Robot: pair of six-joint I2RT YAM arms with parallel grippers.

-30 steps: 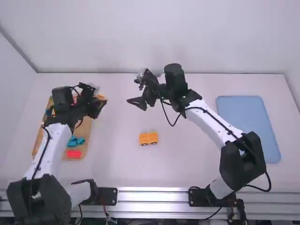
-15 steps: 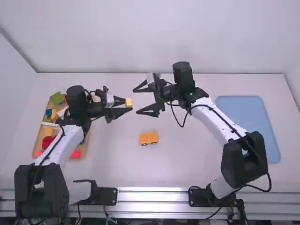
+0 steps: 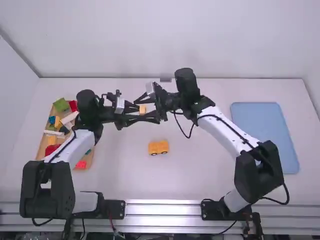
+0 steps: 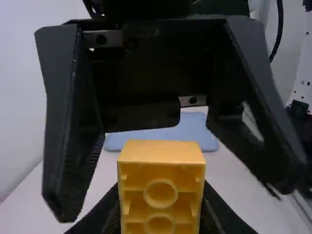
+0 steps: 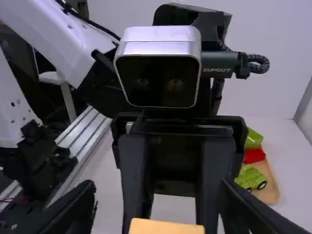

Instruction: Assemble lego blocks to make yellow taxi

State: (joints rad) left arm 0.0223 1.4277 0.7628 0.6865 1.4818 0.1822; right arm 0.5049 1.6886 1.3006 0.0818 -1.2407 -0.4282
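As right arm [image 3: 227, 131] nears, yellow block [image 4: 161, 168], gripped

We see a bright, even light over the whole scene, soft and seemingly from above, leaving only faint, diffuse shadows on the pale table [image 3: 205, 175]. In the high view, the metal rail [image 3: 165, 212] along the table's near edge throws back bright streaks, while the wall [image 3: 125, 40] past the far edge glows smoothly. In the left wrist view, we find the yellow block [image 4: 161, 158] well lit, and the right gripper [image 3: 141, 110] falls nearly black against the pale backdrop. In the right wrist view, a pale sheen runs along the silver camera [image 5: 158, 35], and the fingers [image 5: 68, 209] nearest us look blurred.
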